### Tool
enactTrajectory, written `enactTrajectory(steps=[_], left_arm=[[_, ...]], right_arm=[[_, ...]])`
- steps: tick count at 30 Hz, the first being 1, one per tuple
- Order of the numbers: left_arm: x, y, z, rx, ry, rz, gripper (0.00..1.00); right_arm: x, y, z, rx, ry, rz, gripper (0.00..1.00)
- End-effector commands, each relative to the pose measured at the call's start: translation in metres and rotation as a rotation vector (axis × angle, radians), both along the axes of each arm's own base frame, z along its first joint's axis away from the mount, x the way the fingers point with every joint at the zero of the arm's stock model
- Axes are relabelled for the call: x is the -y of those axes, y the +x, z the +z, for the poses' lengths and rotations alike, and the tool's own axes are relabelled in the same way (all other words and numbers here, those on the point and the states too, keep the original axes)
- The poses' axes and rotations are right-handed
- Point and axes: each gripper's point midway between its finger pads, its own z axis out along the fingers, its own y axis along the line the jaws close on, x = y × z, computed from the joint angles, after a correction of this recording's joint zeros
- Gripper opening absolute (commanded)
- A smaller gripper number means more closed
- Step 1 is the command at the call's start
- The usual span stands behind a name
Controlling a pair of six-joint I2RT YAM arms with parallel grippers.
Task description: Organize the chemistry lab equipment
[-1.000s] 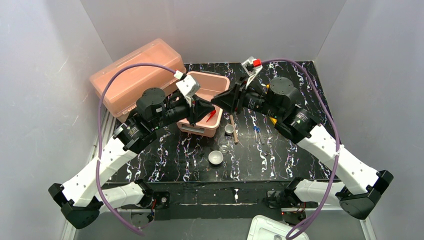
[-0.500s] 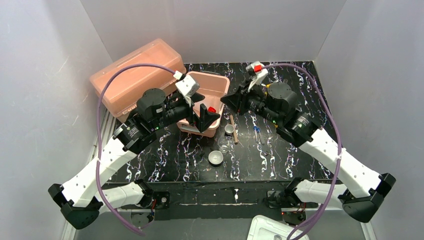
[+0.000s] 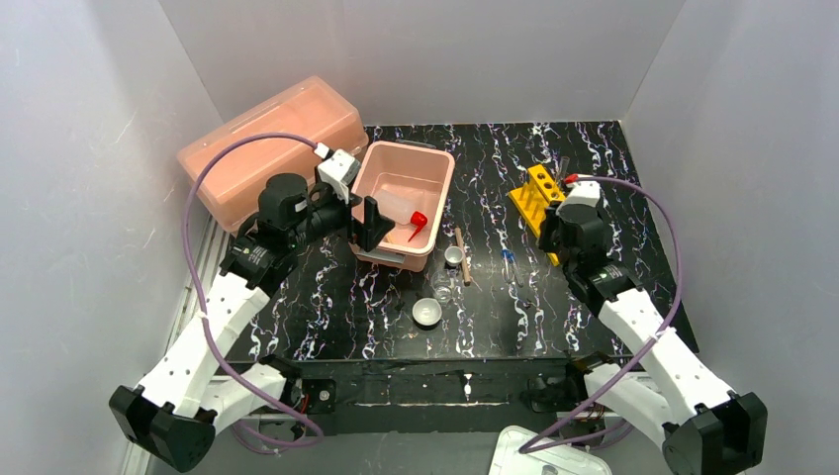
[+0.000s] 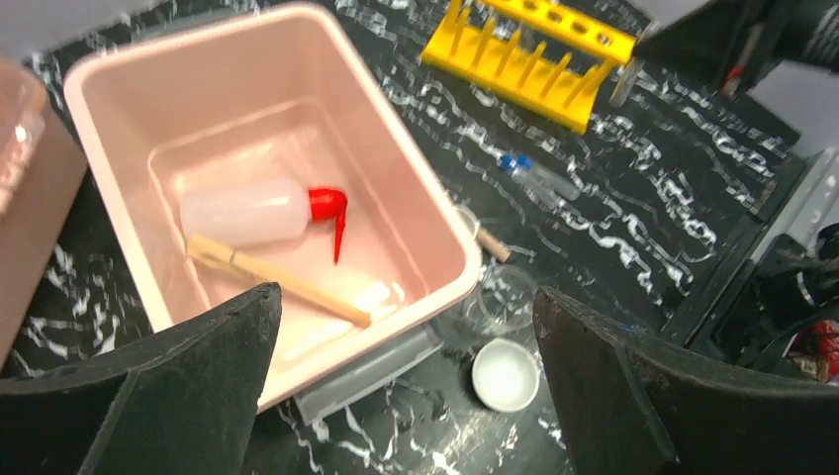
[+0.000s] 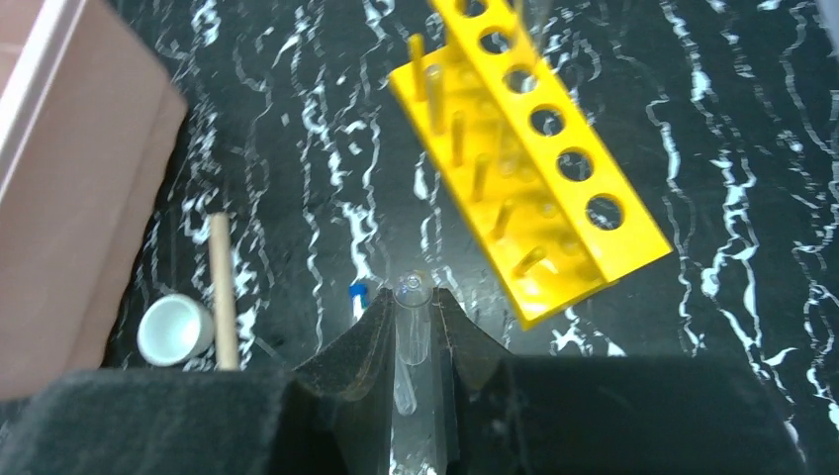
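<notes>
- A clear tube [image 5: 410, 322] is pinched between the right fingers [image 5: 379, 338], near the yellow rack [image 5: 534, 168] on the desk [image 5: 752, 297].
- The squeeze bottle [image 4: 247, 211] and a wooden stick [image 4: 277, 280] lie in the pink tub [image 4: 104, 139].
- The left fingers [image 3: 368, 220] are spread wide and hold nothing, at the tub's near edge.

- The left white-and-black arm [image 3: 213, 317] reaches forward and rightward, its black two-finger gripper [image 4: 406, 302] spread wide.
- The right white-and-black arm [image 3: 643, 332] rises steeply, its black two-finger gripper [image 5: 414, 302] pinching a thin clear tube [image 5: 408, 346].
</notes>
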Motion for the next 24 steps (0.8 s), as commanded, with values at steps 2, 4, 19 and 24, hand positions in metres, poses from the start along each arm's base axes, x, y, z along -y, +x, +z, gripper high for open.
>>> enactTrajectory(steps=[2, 4, 19, 24], left_arm=[[-0.01, -0.004, -0.021, -0.026, 0.011, -0.046, 0.98], [-0.011, -0.004, -0.026, -0.035, 0.011, -0.049, 0.98], [-0.009, -0.004, -0.04, -0.082, 0.002, -0.079, 0.98], [-0.01, -0.002, -0.038, -0.077, 0.005, -0.07, 0.98]], right_arm=[[0.029, 0.029, 0.016, 0.115, 0.015, -0.134, 0.11], [0.036, 0.036, 0.01, 0.116, 0.013, -0.158, 0.11], [0.056, 0.078, -0.005, 0.143, -0.011, -0.236, 0.09], [0.063, 0.081, -0.011, 0.14, -0.027, -0.266, 0.08]])
